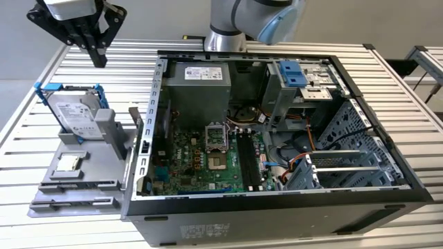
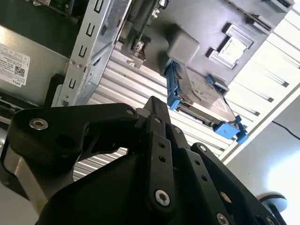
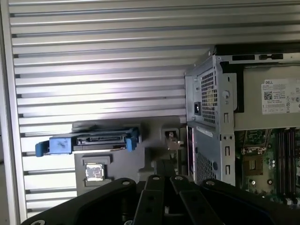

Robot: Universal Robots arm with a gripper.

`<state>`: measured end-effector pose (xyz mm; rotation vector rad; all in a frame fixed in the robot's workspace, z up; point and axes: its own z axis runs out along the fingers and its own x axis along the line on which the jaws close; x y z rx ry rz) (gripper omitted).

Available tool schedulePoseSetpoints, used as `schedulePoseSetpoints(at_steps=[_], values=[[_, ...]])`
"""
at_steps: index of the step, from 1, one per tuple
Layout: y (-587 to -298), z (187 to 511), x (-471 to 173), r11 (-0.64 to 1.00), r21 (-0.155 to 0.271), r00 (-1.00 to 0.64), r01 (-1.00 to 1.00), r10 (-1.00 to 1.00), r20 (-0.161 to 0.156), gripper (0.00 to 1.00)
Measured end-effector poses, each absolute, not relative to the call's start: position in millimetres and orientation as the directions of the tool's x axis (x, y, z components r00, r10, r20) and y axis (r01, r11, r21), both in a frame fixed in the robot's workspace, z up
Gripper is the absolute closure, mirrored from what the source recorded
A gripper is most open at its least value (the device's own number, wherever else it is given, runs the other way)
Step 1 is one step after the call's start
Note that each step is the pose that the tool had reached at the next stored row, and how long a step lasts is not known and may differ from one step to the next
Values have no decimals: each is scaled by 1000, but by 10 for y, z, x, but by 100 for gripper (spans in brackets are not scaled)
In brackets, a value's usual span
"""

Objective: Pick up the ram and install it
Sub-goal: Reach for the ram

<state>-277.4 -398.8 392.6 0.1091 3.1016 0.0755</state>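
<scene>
- The open computer case (image 1: 277,207) sits nearest on the worktop (image 1: 41,228). Its long black slots (image 1: 248,161) look empty, so nothing is installed yet.
- At the case's 9 o'clock a grey holder (image 1: 76,176) carries a hard drive (image 1: 72,114). The ram (image 1: 134,116) seems to stand upright beside the case wall.
- Farthest off, at 10 o'clock, the claw (image 1: 99,58) hangs pinched together and empty.

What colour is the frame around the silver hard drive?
The frame is blue, seen best in the exterior view.
</scene>
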Motion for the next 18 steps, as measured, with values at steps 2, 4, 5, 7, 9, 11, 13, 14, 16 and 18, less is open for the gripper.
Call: schedulePoseSetpoints(at_steps=[2, 4, 5, 7, 9, 11, 13, 14, 16, 18], values=[[-3988, 3926, -2844, 996, 50, -997, 69, 71, -36, 100], [-3988, 3926, -2908, 996, 50, -997, 69, 71, -36, 100], [-3988, 3926, -2936, 996, 50, -997, 69, 71, -37, 100], [-3988, 3926, -3021, 996, 50, -997, 69, 71, -37, 100], [-3988, 3926, -3083, 996, 50, -997, 69, 71, -38, 100], [-3988, 3926, -3143, 996, 50, -997, 69, 71, -38, 100], [-3988, 3926, -3225, 996, 50, -997, 69, 71, -39, 100], [-3988, 3927, -3303, 996, 50, -997, 69, 71, -39, 100], [-3988, 3926, -3383, 996, 50, -997, 69, 71, -40, 100], [-3988, 3926, -3472, 996, 50, -997, 69, 71, -40, 100]])
